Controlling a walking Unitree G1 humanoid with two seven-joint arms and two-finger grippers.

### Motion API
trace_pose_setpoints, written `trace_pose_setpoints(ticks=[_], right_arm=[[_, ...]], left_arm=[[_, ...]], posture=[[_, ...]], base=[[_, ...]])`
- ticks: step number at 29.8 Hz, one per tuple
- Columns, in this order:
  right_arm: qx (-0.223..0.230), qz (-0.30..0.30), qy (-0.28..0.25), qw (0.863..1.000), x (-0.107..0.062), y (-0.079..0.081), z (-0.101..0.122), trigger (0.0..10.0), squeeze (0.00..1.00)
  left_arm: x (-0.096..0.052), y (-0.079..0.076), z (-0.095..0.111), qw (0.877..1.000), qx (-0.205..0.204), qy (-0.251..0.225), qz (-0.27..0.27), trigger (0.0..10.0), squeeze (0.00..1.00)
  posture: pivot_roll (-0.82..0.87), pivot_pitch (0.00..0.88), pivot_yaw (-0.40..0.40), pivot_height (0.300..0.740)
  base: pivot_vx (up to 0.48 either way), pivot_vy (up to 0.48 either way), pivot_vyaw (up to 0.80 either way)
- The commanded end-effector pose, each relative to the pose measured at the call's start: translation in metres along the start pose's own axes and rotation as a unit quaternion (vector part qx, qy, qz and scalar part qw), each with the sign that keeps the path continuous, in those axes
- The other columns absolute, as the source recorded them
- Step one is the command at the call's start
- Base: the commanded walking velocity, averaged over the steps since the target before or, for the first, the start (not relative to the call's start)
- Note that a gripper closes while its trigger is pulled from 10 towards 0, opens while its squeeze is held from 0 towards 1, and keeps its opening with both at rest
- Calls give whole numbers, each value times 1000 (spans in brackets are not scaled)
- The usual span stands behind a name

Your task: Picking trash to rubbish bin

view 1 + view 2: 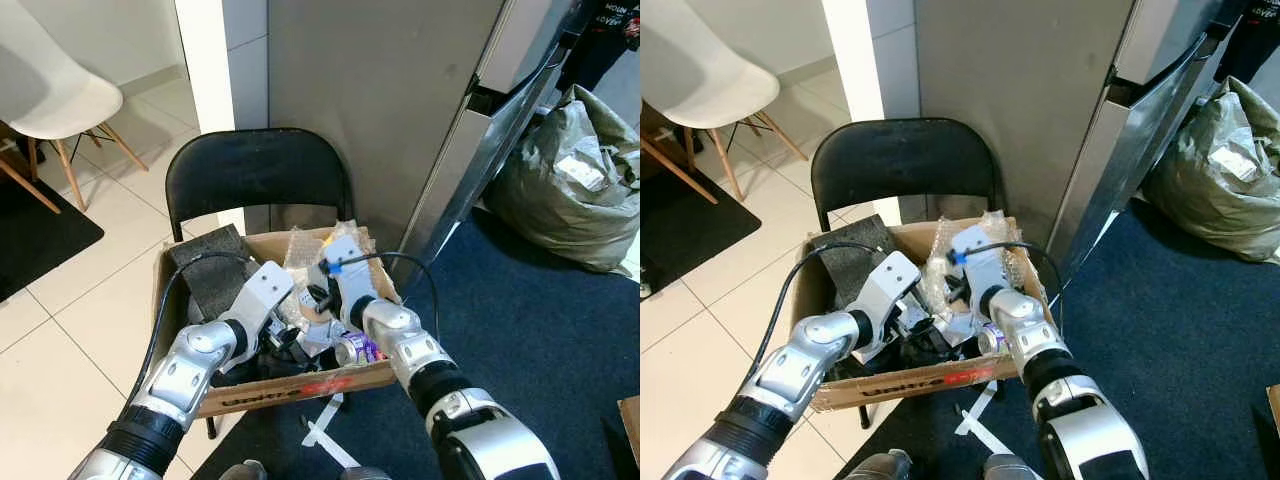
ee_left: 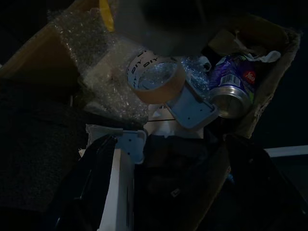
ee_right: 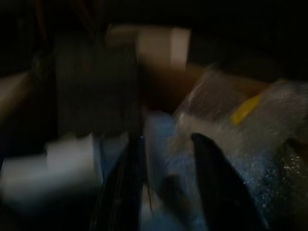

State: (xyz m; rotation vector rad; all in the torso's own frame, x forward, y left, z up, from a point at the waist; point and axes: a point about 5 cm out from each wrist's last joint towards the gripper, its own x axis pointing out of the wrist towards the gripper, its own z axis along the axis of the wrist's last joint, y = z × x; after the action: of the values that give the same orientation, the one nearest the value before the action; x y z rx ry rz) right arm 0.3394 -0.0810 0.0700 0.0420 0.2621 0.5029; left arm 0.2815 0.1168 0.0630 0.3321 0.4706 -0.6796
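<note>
1. Fingers of the right gripper stand parted over the bubble wrap, holding nothing.
2. Left gripper is open among the trash, holding nothing.
3. Trash already fills the cardboard box on the black chair.
4. Risk: crowded arms could collide, or snag the tape roll and purple can.

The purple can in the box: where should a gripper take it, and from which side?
Probably across the round body of the purple can, coming down from above. It lies on its side in the right corner of the cardboard box, with the box wall close on one side and the tape roll on the other. The right gripper is nearer.
</note>
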Motion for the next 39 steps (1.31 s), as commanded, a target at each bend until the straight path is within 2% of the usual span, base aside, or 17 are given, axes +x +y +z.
trace_pose_setpoints(ticks=[1, 2, 4, 5, 7, 10, 11, 12, 14, 15, 17, 19, 22, 25, 28, 32, 39], right_arm=[[75, -59, -75, 993, -2, -18, 21, 10000, 0], [75, -59, -75, 993, -2, -18, 21, 10000, 0], [91, -106, -142, 980, -10, -36, 39, 10000, 0], [91, -106, -142, 980, -10, -36, 39, 10000, 0], [79, -135, -181, 971, -18, -47, 50, 10000, 0], [71, -166, -195, 964, -29, -57, 50, 10000, 0], [70, -173, -196, 963, -34, -59, 47, 10000, 0], [70, -173, -196, 963, -34, -59, 47, 10000, 0], [56, -181, -190, 963, -42, -62, 39, 10000, 0], [56, -181, -190, 963, -42, -62, 39, 10000, 0], [45, -184, -184, 964, -49, -64, 31, 10000, 0], [41, -189, -180, 965, -54, -65, 24, 10000, 0], [52, -201, -167, 964, -63, -67, 12, 10000, 0], [63, -211, -152, 963, -66, -67, 3, 10000, 0], [57, -209, -151, 964, -64, -64, 4, 10000, 0], [48, -205, -146, 967, -61, -63, 6, 10000, 0], [44, -221, -129, 966, -64, -68, 4, 10000, 0]], left_arm=[[-2, 3, 0, 1000, 5, 1, 15, 10000, 0], [-2, 3, 0, 1000, 5, 1, 15, 10000, 0], [-2, 10, 7, 999, 3, -21, 50, 10000, 0], [-2, 10, 7, 999, 3, -21, 50, 10000, 0], [-4, 19, 16, 994, 3, -55, 94, 10000, 0], [-11, 35, 31, 975, -36, -113, 188, 10000, 0], [-15, 41, 36, 965, -52, -135, 217, 10000, 0], [-15, 41, 36, 965, -52, -135, 217, 10000, 0], [-24, 47, 46, 947, -78, -176, 258, 10000, 0], [-24, 47, 46, 947, -78, -176, 258, 10000, 0], [-30, 50, 53, 934, -108, -201, 276, 10000, 0], [-33, 49, 56, 932, -102, -205, 281, 10000, 0], [-36, 54, 55, 922, -106, -207, 311, 10000, 0], [-40, 67, 52, 902, -123, -204, 360, 10000, 0], [-40, 67, 53, 901, -125, -208, 358, 10000, 0], [-38, 62, 51, 909, -119, -200, 345, 10000, 0], [-35, 61, 48, 912, -107, -184, 351, 10000, 0]], posture=[[-37, 30, -85, 740], [-37, 30, -85, 740], [-40, 25, -80, 740], [-40, 25, -80, 740], [-42, 20, -74, 740], [-42, 9, -62, 740], [-44, 5, -58, 740], [-44, 5, -58, 740], [-49, 0, -49, 740], [-49, 0, -49, 740], [-49, 0, -45, 740], [-49, 0, -35, 740], [-49, 0, -26, 740], [-44, 0, -23, 740], [-46, 0, -20, 740], [-42, 0, -24, 740], [-43, 0, -28, 740]], base=[[0, 0, 0], [0, 0, 0], [0, 0, 0], [0, 0, 0], [0, 0, 0], [0, 0, 0], [0, 0, 0], [0, 0, 0], [0, 0, 0], [0, 0, 0], [0, 0, 0], [0, 0, 0], [0, 0, 0], [0, 0, 0], [0, 0, 0], [0, 0, 0], [0, 0, -800]])
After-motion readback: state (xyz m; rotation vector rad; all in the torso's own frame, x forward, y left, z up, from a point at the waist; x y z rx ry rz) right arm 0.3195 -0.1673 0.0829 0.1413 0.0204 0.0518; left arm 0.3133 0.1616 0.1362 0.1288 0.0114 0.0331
